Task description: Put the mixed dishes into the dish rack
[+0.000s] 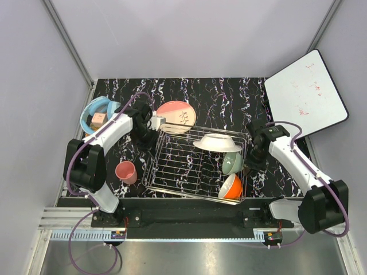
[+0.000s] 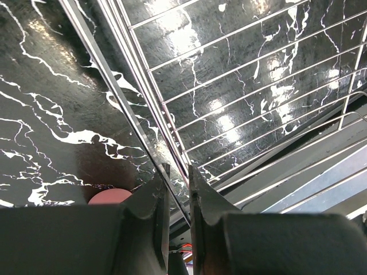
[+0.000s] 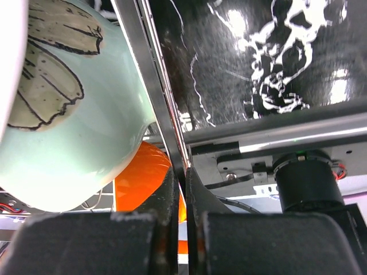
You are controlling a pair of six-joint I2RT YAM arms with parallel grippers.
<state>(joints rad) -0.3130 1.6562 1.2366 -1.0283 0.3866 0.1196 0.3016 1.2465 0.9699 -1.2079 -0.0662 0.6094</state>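
2 grips on the dish rack (image 1: pixel 178 163): left gripper (image 2: pixel 179 172) clamps its left rim, right gripper (image 3: pixel 182 172) clamps its right rim.

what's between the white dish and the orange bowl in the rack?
The pale green bowl; top view shows it in line with the white dish and the white-and-orange bowl, inside the dish rack.

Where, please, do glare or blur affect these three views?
Left wrist: lamp glare blotches the glossy table beneath the dish rack wires. Right wrist: glare on the table too, pale green bowl looming close. Top external: even, sharp.
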